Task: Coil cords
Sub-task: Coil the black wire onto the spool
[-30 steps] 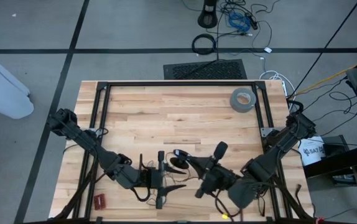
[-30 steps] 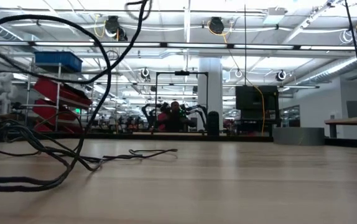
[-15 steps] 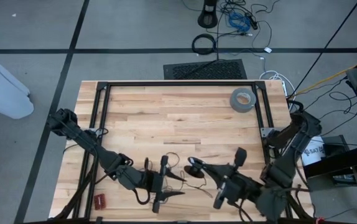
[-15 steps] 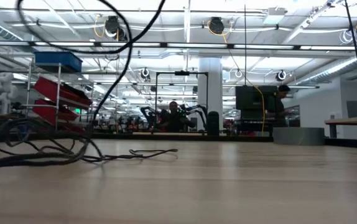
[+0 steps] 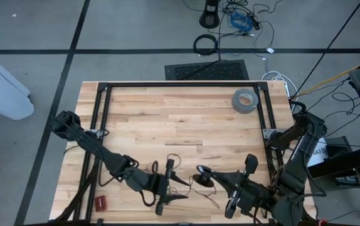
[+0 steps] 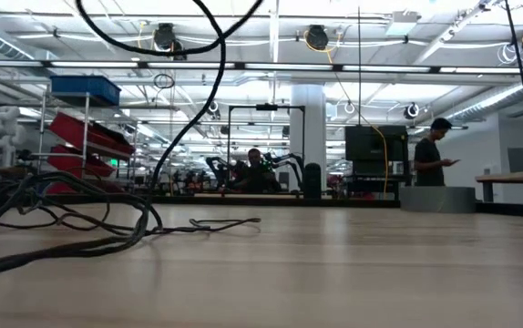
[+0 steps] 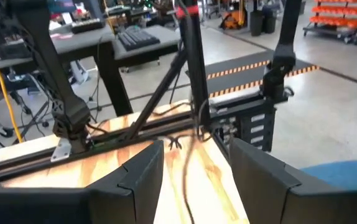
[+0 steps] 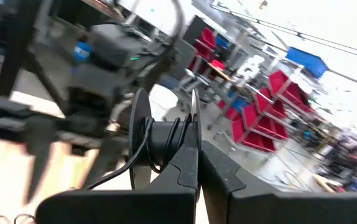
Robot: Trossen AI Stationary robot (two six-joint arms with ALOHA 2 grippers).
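Observation:
The cords are one thin black wire. It lies slack on the table near the front edge and runs from my left gripper to my right gripper. In the low view it lies in loose bends at the left, then rises in a big loop out of the top of the picture. My left gripper is open and points along the table. The wire passes between its fingers, and I cannot tell whether it touches them. My right gripper is shut on a black spool with wire turns on it. The spool has several turns of the wire wound round its core. The fingers hold the spool by its rim. The fingers point about level, above the table. One strand hangs slack from the turns toward the table.
A grey tape roll lies at the far right of the table. A black frame rail runs round the table's edges, and a small red thing lies at the near left. A person stands in the room beyond.
My right gripper has moved toward the table's right and near edges and has stayed shut, taking the wound wire with it. In the low view the raised loop has swung to the right and stands higher. More of the wire now lies between the two grippers.

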